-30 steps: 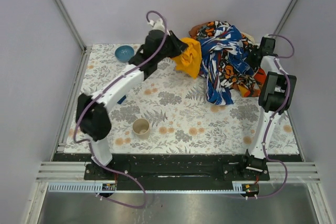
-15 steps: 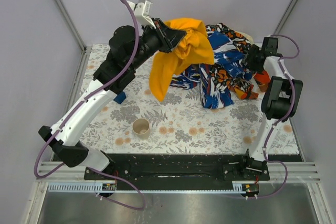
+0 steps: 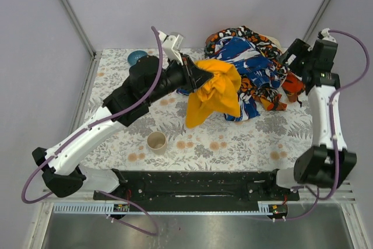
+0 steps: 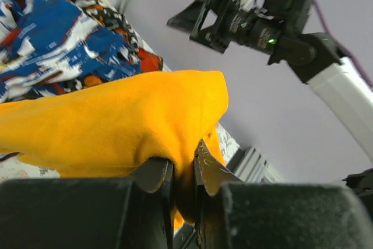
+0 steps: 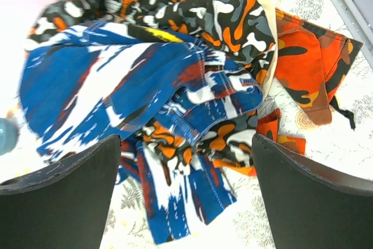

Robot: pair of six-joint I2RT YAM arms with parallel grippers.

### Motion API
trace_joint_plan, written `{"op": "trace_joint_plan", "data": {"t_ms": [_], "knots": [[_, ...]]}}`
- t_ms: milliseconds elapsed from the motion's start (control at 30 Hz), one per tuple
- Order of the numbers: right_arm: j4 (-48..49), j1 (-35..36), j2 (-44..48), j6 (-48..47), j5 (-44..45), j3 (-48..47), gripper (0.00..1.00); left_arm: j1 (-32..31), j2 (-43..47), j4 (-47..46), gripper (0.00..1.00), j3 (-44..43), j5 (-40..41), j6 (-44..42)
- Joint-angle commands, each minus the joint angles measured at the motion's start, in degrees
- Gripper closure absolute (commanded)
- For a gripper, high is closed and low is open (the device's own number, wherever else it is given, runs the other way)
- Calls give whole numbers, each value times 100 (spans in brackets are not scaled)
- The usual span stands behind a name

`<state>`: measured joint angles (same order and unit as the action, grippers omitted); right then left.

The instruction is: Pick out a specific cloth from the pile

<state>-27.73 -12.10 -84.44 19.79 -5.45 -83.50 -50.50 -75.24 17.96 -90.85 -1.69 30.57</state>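
Left end effector [image 3: 201, 75]: clenched on the cloth [image 3: 217, 91], fabric bunched at the pinch. Hangs clear of the surface [image 3: 233, 138], long axis running down from the pinch, loose end pointing toward the near edge, just beside the pile [image 3: 250, 51]. Right end effector [image 3: 293, 55]: released, fingers spread wide above the pile's right side.

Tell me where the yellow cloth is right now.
In the centre of the top view, the cloth hangs pinched in the left gripper, with the pile just to its right and the cup nearer-left.

Several cloths [image 3: 215, 88] — one cup [image 3: 156, 142], one bowl [image 3: 136, 57]
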Motion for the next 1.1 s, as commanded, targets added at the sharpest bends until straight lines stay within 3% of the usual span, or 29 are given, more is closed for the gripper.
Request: {"op": "trace_joint_plan", "data": {"t_ms": [0, 267, 433, 767, 933, 1067], "knots": [[179, 23, 1331, 314, 10, 982, 1, -311, 334, -284, 100, 382, 47, -25], [1023, 23, 3757, 1263, -508, 3295, 0, -847, 580, -608, 100, 1401, 126, 274], [962, 23, 4541, 1440, -703, 4288, 1, -1207, 783, -802, 100, 2289, 142, 608], [830, 23, 4709, 1282, -747, 5063, 1, -1331, 1363, 251, 100, 3556, 2206, 1416], [1050, 23, 4648, 1387, -773, 5371, 0, -1331, 1171, 744, 100, 3469, 3060, 1637], [1208, 15, 4612, 1466, -922, 5459, 0, -1331, 442, 727, 100, 3013, 3149, 1505]]}}
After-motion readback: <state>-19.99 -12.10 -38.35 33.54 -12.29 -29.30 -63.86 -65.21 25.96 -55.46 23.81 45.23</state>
